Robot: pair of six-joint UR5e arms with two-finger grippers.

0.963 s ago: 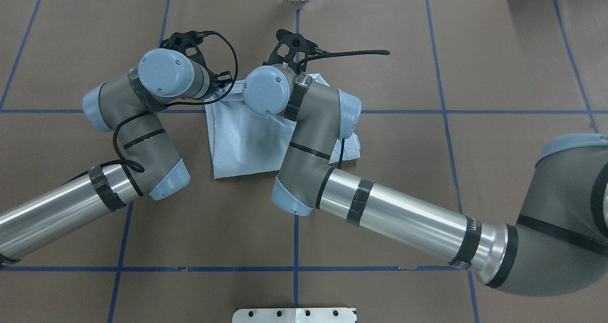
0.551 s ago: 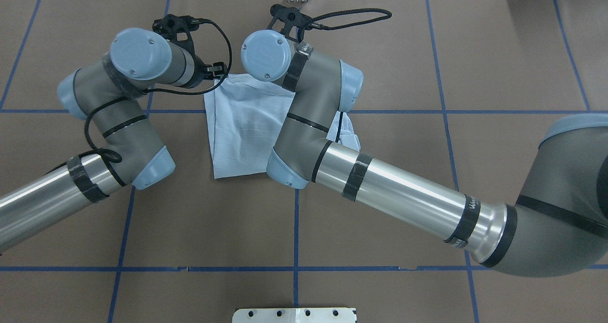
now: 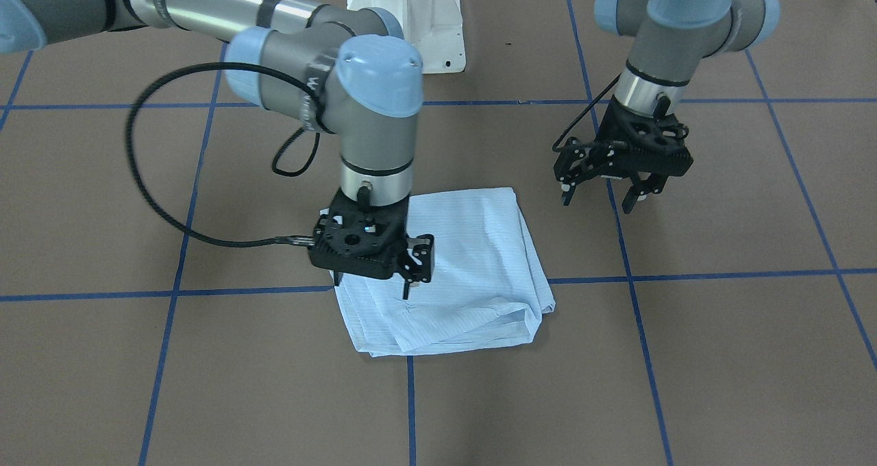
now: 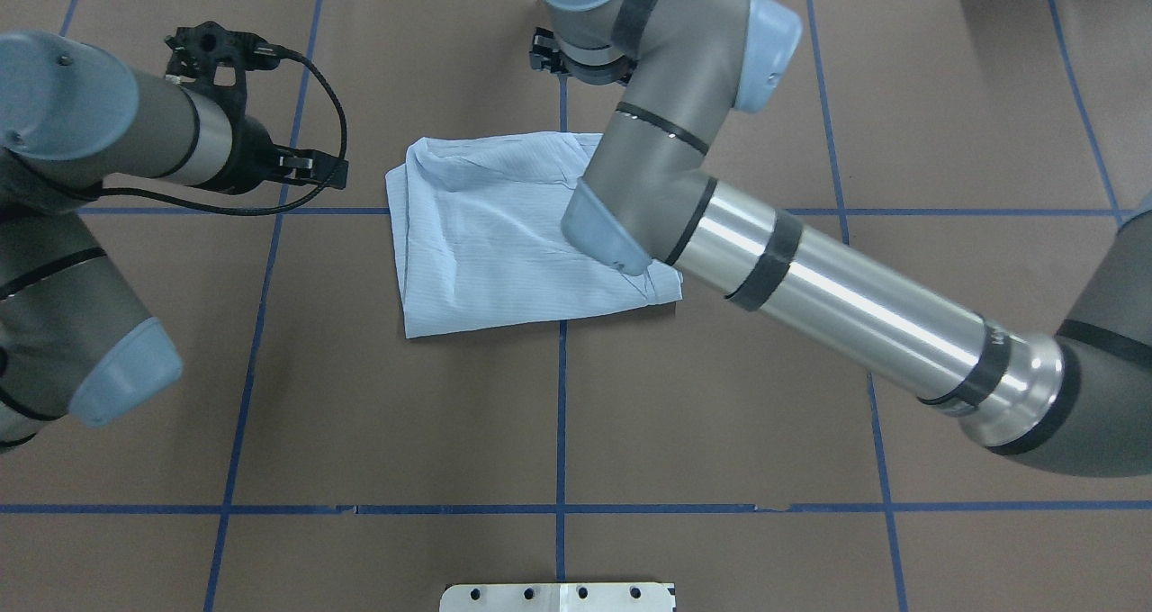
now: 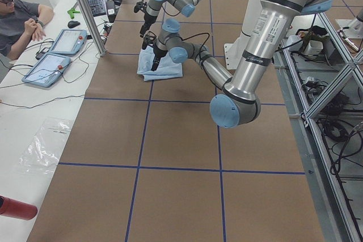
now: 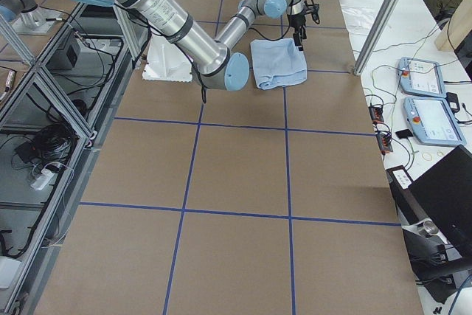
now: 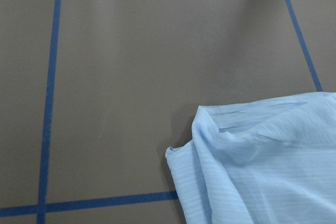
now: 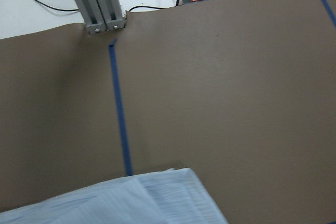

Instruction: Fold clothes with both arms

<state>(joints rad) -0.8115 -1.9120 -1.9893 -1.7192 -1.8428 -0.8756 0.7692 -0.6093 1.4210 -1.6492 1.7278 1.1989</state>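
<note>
1. Exterior front-facing view, left side: your right gripper (image 3: 371,286) hangs over one edge of the shirt (image 3: 473,260), jaws apart, grasping nothing.
2. Centre: the shirt lies flat on the table (image 3: 685,356), a pale-blue, roughly square bundle that is rumpled at one corner.
3. Right side: your left gripper (image 3: 596,205) hovers beside it, spread and empty.
4. The fold looks nearly done. Next you would smooth that corner or pull both arms clear.

Right arm (image 4: 666,171) overhangs shirt (image 4: 477,252) right half; left half uncovered.
</note>
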